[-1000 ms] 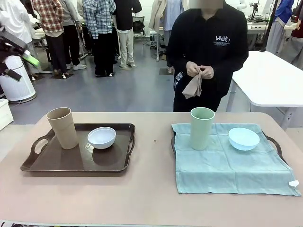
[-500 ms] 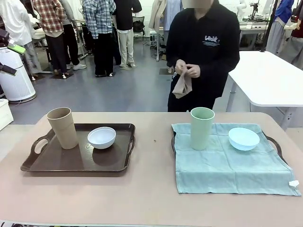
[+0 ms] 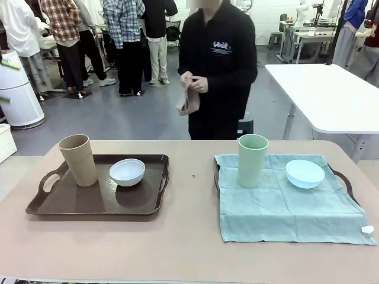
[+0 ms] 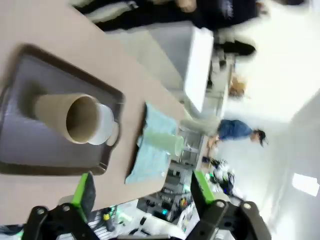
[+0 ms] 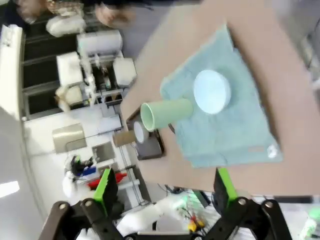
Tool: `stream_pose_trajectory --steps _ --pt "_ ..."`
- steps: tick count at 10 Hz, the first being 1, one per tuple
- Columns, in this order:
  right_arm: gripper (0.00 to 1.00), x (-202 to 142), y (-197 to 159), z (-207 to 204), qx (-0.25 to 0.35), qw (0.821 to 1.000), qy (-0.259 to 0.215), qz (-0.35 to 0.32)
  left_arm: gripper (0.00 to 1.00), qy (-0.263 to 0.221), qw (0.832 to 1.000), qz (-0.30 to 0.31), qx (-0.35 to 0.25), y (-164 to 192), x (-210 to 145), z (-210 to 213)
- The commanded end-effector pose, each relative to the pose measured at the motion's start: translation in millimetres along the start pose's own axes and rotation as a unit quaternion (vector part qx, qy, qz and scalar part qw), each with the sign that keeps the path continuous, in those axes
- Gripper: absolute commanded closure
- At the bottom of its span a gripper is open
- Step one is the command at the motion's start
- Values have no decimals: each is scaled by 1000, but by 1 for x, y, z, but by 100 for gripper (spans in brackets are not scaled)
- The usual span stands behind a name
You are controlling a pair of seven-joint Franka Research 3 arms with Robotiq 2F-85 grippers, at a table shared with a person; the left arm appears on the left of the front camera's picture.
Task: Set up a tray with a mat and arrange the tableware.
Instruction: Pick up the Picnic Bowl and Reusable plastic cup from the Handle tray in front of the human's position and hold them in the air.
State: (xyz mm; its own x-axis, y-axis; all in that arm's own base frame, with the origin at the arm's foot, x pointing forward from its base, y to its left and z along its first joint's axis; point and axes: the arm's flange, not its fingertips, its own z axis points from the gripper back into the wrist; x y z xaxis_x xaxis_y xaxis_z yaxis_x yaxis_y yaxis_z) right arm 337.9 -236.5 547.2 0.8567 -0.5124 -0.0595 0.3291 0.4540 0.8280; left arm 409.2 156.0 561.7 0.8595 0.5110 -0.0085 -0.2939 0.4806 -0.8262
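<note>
Toward the worktop's (image 3: 189,248) left edge, the brown tray (image 3: 71,204) holds the tan cup (image 3: 78,160) and the white bowl (image 3: 127,171). Toward the right edge, the mat (image 3: 284,207) carries the pale green cup (image 3: 253,160) and the light blue bowl (image 3: 305,173). The left end effector (image 4: 142,190) and the right end effector (image 5: 165,187) hang spread and empty.

The person (image 3: 216,71) has carried the cloth (image 3: 189,102) leftward.

brown tray (image 3: 77,202): glossy plastic | mat (image 3: 284,207): soft cloth | tan cup (image 3: 78,160): matt
</note>
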Motion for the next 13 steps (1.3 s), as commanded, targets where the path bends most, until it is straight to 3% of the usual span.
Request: stream_pose_trajectory --steps 1,2,13 --pt "0 -15 4 -11 17 996 92 -11 0 19 997 55 50 -8 2 -6" --pt "0 0 0 0 0 1000 0 0 0 0 1000 0 0 0 0 0" --pt "0 0 0 0 0 1000 0 0 0 0 1000 0 0 0 0 0"
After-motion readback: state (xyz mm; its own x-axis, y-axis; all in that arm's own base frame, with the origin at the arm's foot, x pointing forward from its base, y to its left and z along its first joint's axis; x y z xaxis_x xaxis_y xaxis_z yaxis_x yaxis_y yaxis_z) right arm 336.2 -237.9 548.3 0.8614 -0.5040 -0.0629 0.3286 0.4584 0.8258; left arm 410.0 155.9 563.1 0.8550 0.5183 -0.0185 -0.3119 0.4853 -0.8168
